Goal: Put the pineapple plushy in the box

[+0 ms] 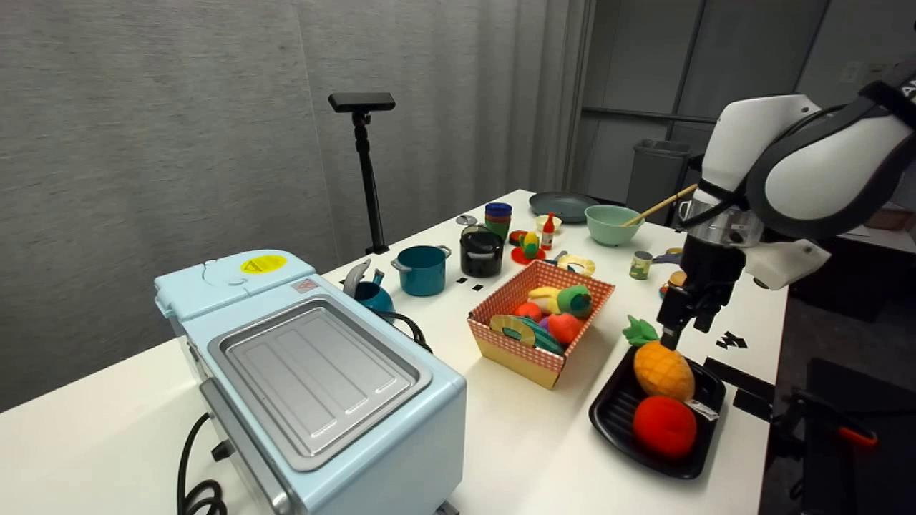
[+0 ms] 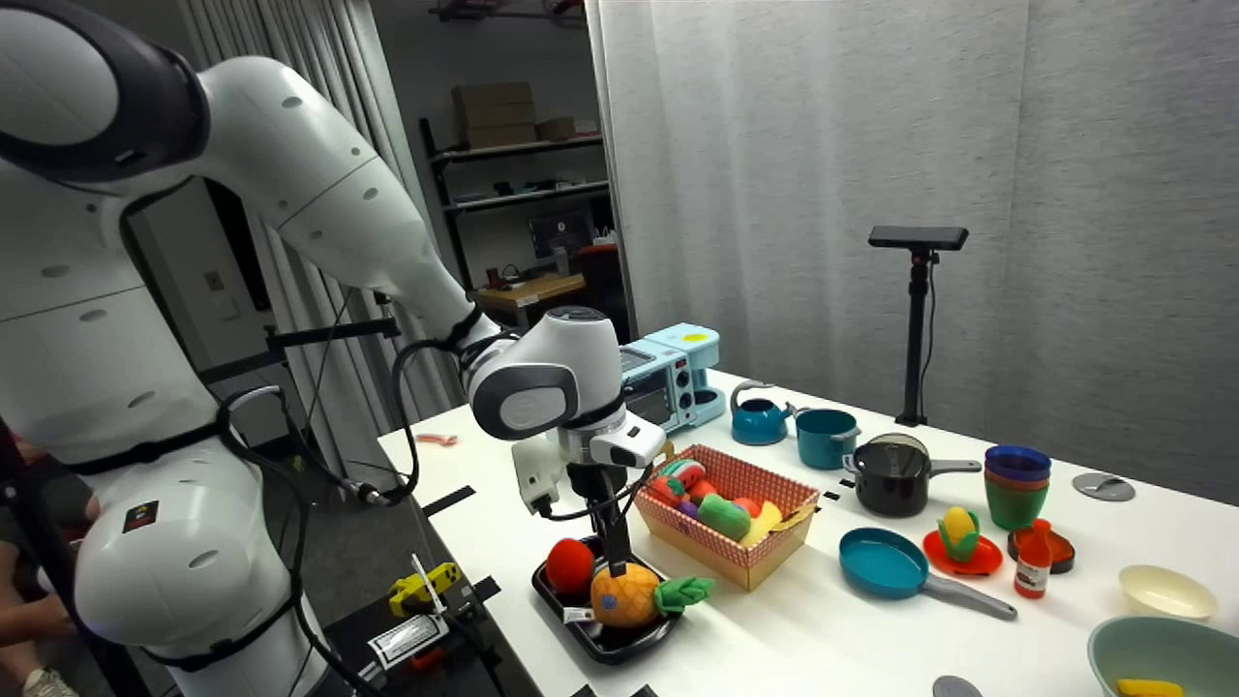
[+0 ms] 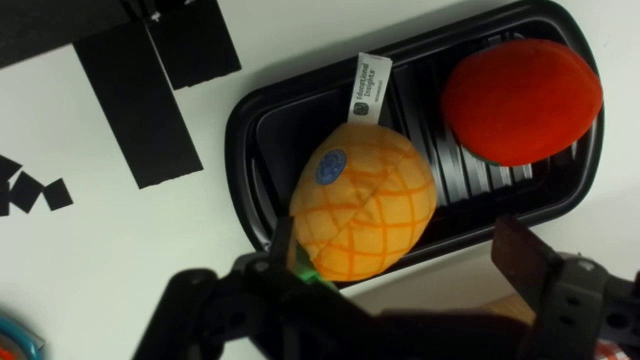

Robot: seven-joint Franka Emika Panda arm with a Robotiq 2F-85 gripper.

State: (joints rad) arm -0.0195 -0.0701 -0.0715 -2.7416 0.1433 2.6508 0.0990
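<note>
On the table (image 1: 515, 436) a black tray (image 3: 239, 145) holds a red toy (image 3: 522, 102) toward one end. Along the side nearest the curtain (image 2: 823, 194) come, in turn, the oven (image 1: 418, 433), kettle (image 2: 758, 424), teal pot (image 2: 825, 447), black pot (image 2: 886, 484) and stacked cups (image 2: 1016, 494), with a black stand (image 2: 917, 334) behind them. A pan (image 2: 883, 563) lies near a red plate (image 2: 989, 556) that carries corn (image 2: 959, 532), a bottle (image 2: 1034, 561) stands just beside it, and a stick (image 1: 658, 206) leans on the rim of a green bowl (image 1: 608, 230), near a cream bowl (image 2: 1168, 592).
</note>
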